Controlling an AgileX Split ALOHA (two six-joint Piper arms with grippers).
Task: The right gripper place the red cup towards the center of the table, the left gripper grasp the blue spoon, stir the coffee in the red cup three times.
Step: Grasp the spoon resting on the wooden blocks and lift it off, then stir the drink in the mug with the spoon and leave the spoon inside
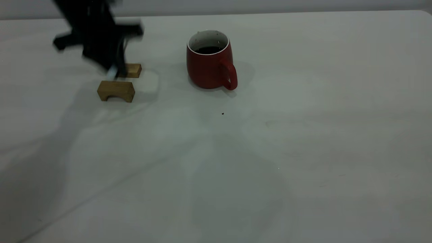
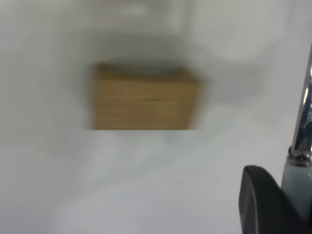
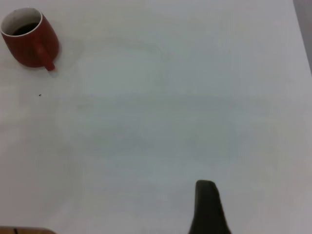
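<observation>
The red cup [image 1: 209, 65] stands upright on the table [image 1: 303, 135], a little left of the middle toward the far side, with its handle turned toward the near right. Dark coffee [image 1: 209, 50] fills its lower part. My left gripper [image 1: 114, 71] hangs blurred over the far left of the table, well left of the cup. It is shut on the blue spoon [image 2: 298, 170], whose pale handle and metal neck lie against the black finger [image 2: 261, 200]. A pale bit of the spoon [image 1: 112, 71] shows below the gripper. The right gripper [image 3: 207, 209] is far from the cup [image 3: 31, 41].
Two brown wooden blocks sit under and beside the left gripper: an arched block [image 1: 116, 90] and a plain block [image 1: 133, 70] behind it. A wooden block [image 2: 146, 102] shows in the left wrist view. A small dark speck [image 1: 222, 113] lies in front of the cup.
</observation>
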